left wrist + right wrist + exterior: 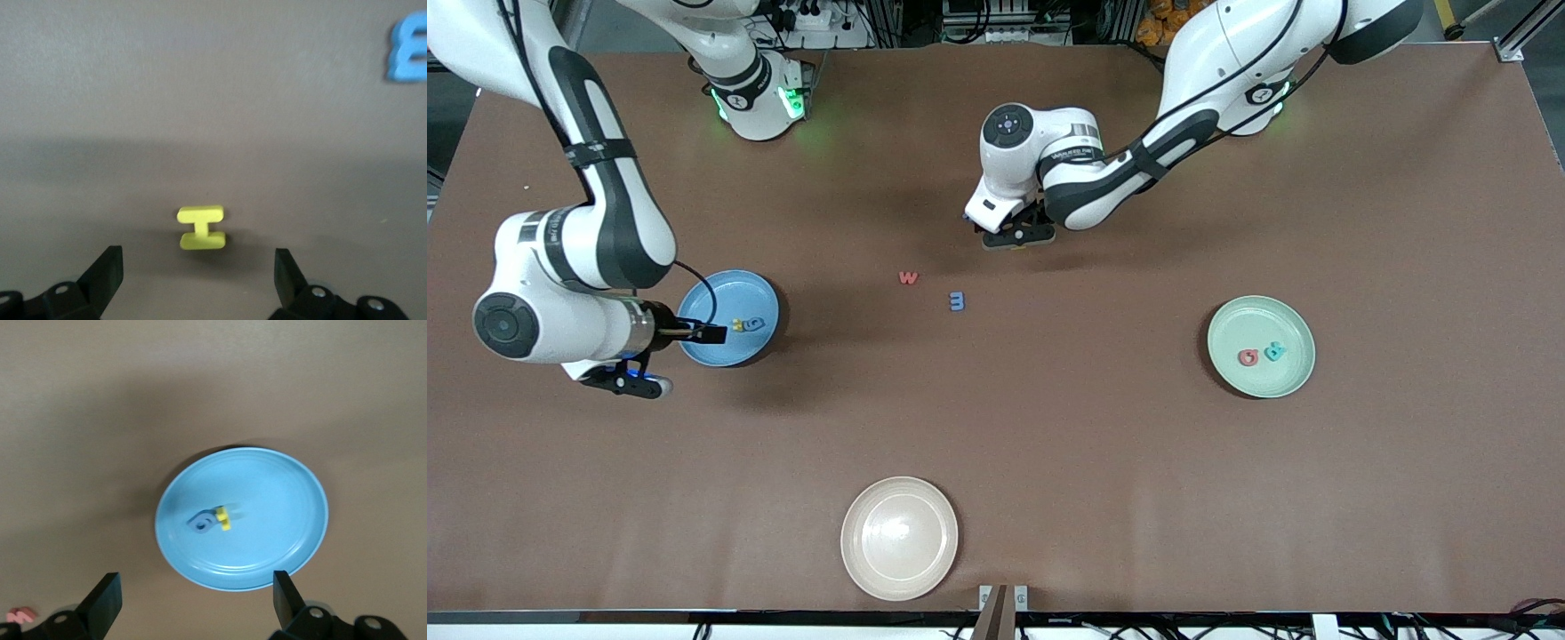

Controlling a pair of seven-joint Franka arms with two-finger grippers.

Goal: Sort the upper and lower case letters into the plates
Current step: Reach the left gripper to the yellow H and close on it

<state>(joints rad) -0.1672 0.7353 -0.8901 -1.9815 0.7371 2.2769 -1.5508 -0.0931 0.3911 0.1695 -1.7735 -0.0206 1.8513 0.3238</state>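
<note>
The blue plate (pixel 704 302) lies at the right arm's end and holds a yellow letter (pixel 738 325) and a blue letter (pixel 755 324). My right gripper (pixel 710 335) hangs above that plate's rim (pixel 303 550), open and empty (pixel 193 587). On the left arm's side of the table, the mint green plate (pixel 1294 324) holds a pink letter (pixel 1248 357) and a teal letter (pixel 1276 351). A red letter (pixel 908 277) and a blue letter (pixel 957 301) lie mid-table. My left gripper (pixel 1018 238) is low over the table, open (pixel 199 263), with a yellow letter (pixel 201 228) just ahead of its fingertips.
A cream-white plate (pixel 899 538) sits near the table edge closest to the front camera. The mid-table blue letter (pixel 408 57) shows at the edge of the left wrist view, and the red letter (pixel 19 615) at the corner of the right wrist view.
</note>
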